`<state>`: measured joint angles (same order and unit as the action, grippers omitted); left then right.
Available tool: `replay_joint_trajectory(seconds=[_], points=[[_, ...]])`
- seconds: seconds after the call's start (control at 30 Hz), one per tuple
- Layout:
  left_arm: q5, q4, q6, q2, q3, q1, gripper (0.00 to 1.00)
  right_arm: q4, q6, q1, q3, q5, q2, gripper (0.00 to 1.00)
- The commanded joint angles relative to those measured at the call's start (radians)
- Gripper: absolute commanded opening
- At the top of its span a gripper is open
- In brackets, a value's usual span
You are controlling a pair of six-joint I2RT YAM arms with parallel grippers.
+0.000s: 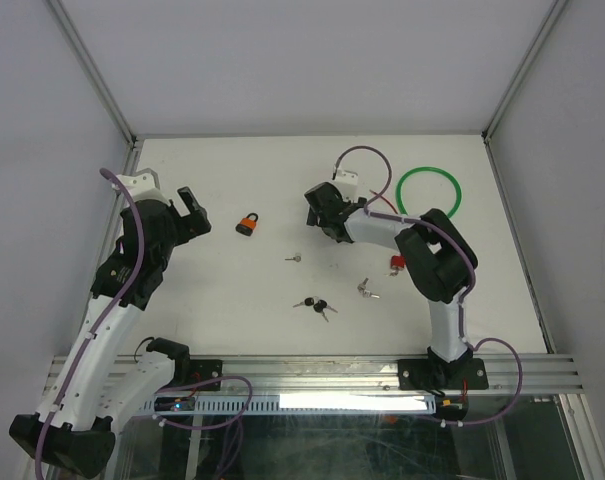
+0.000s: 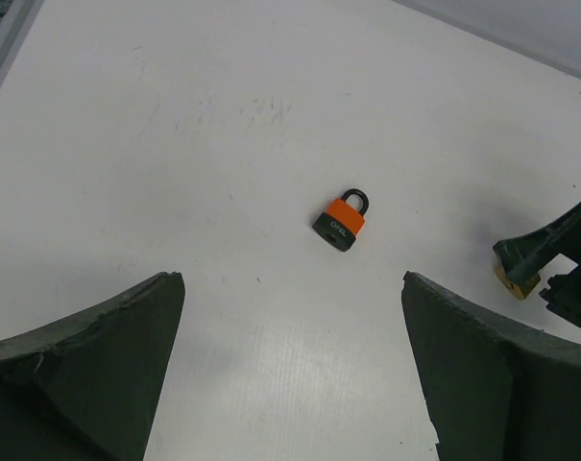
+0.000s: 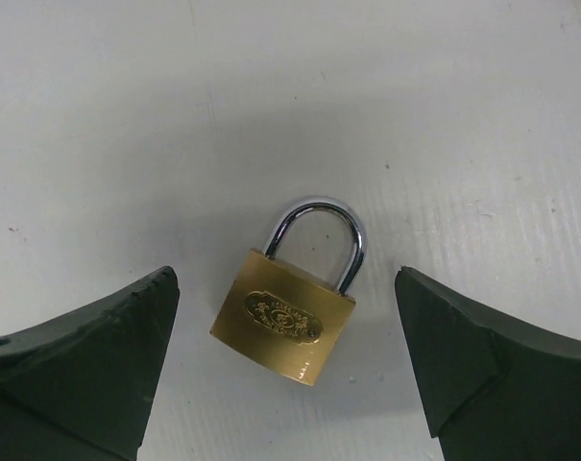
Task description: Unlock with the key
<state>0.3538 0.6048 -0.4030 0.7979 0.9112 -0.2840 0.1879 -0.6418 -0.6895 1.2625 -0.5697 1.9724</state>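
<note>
A brass padlock (image 3: 283, 325) with a chrome shackle lies flat on the white table, its shackle closed. My right gripper (image 3: 285, 280) hangs open straight above it, one finger on each side, neither touching it. In the top view that gripper (image 1: 320, 212) hides the brass lock. An orange padlock (image 1: 247, 225) lies left of centre, also seen from the left wrist (image 2: 340, 223). My left gripper (image 1: 196, 212) is open and empty, left of the orange lock. Loose keys lie nearer the arms: a small silver key (image 1: 294, 258), a black-headed pair (image 1: 314, 304) and another key (image 1: 367, 290).
A green ring (image 1: 429, 190) lies at the back right of the table. A small red object (image 1: 395, 263) sits beside the right arm's forearm. Grey walls with metal posts enclose the table on three sides.
</note>
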Motion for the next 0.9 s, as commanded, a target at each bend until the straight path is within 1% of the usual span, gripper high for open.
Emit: replay_joint_trajectory(seconds=[0.0,0.1,0.23,0.33,0.4,0.53,0.67,0.77,0.87], points=[[-0.033,-0.042,0.014,-0.006,-0.002,0.019,0.99,0.040,-0.088,-0.024,0.067,-0.137,0.040,0.94],[-0.052,-0.042,0.014,0.001,-0.001,0.026,0.99,0.070,-0.094,-0.034,0.070,-0.142,0.051,0.86],[-0.073,-0.042,0.013,0.007,0.000,0.042,0.99,0.069,-0.083,-0.038,0.029,-0.126,0.038,0.69],[-0.080,-0.044,0.012,0.008,0.000,0.056,0.99,0.053,-0.071,-0.038,-0.014,-0.109,0.011,0.59],[-0.088,-0.044,0.011,0.012,-0.001,0.061,0.99,0.011,-0.039,-0.039,-0.060,-0.085,-0.023,0.51],[-0.106,-0.048,0.012,0.026,-0.001,0.070,0.99,-0.044,0.070,-0.038,-0.118,0.022,-0.094,0.44],[-0.125,-0.052,0.013,0.036,-0.001,0.078,0.99,-0.058,0.195,-0.039,-0.157,0.186,-0.152,0.36],[-0.135,-0.055,0.015,0.039,-0.002,0.085,0.99,-0.053,0.245,-0.039,-0.197,0.267,-0.198,0.32],[-0.146,-0.058,0.015,0.046,-0.002,0.093,0.99,-0.042,0.281,-0.041,-0.237,0.336,-0.238,0.30]])
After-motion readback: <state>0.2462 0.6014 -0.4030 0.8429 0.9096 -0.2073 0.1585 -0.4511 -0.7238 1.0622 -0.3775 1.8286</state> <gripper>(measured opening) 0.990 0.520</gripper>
